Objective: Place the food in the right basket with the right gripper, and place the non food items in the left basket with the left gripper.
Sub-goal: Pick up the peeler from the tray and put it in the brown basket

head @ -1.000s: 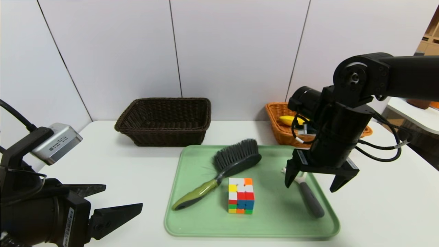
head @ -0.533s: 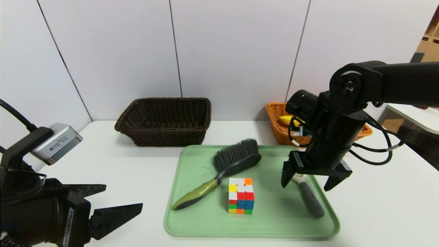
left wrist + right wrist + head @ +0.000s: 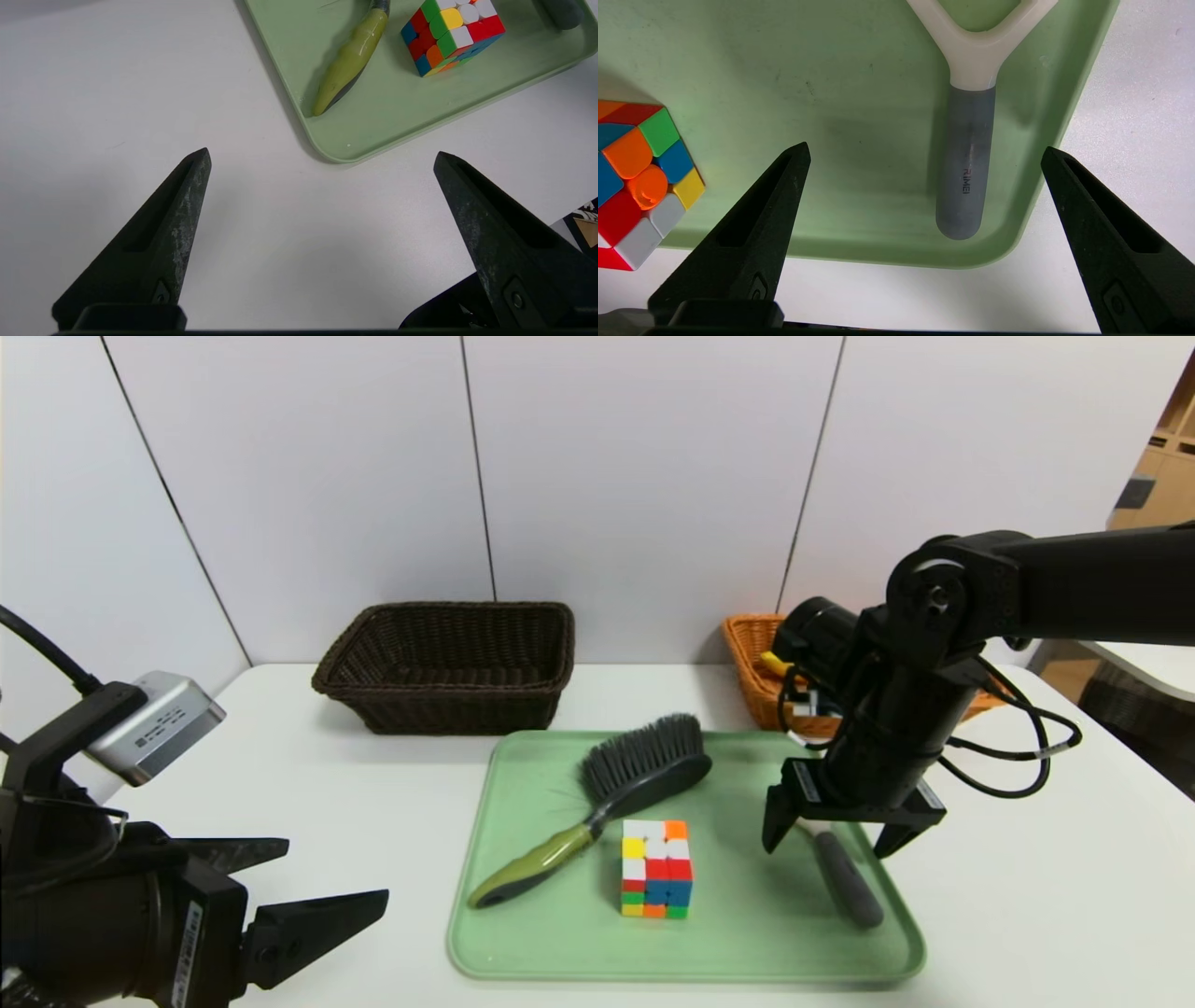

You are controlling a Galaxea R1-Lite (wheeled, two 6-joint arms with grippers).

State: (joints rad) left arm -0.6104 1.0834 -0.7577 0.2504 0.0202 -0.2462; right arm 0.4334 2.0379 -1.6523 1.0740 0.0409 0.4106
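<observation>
- Head view: right pincer [image 3: 830, 835], black with pointed triangular fingers spread wide and empty, points down over the grey-handled peeler [image 3: 845, 880] on the smooth green tray [image 3: 560, 947].
- Beside it to the left: multicoloured puzzle cube [image 3: 656, 868], grey-bristled brush [image 3: 607, 791].
- Behind it, the orange wicker basket [image 3: 752, 653] holds the banana [image 3: 771, 662], mostly hidden by the arm.
- Dark woven basket [image 3: 448, 665] stands far left.
- Left pincer [image 3: 308, 887], wide open and empty, hangs over the white table [image 3: 327, 784].

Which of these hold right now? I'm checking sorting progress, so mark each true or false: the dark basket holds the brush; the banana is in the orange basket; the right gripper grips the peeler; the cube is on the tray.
1. The dark basket holds the brush: false, it lies on the green tray.
2. The banana is in the orange basket: true.
3. The right gripper grips the peeler: false, it hangs open above it.
4. The cube is on the tray: true.
</observation>
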